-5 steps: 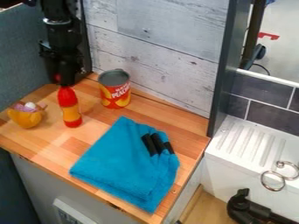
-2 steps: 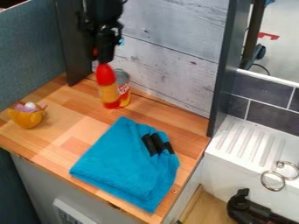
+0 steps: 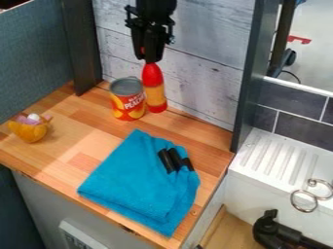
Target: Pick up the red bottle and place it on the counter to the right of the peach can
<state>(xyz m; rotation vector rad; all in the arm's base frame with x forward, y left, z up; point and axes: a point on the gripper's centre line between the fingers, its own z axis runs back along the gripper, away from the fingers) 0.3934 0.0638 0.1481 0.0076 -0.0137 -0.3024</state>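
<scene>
Gripper (image 3: pixel 151 59) closed on top of red-yellow bottle (image 3: pixel 154 91), held upright just right of the can (image 3: pixel 128 99) near the back wall (image 3: pixel 201 92), blue cloth (image 3: pixel 144 182) with black strips in front on the wood counter (image 3: pixel 84 116), yellow bowl (image 3: pixel 29 130) off left.

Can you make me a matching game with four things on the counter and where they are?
1. red-and-yellow bottle
2. red-and-yellow can with a grey top
3. folded blue cloth
4. small yellow-orange bowl-shaped thing

A. nearest the white sink
B. farthest left
C. in the black two-finger gripper
D. upright, just left of the bottle

Right pairs: 1-C, 2-D, 3-A, 4-B
</scene>
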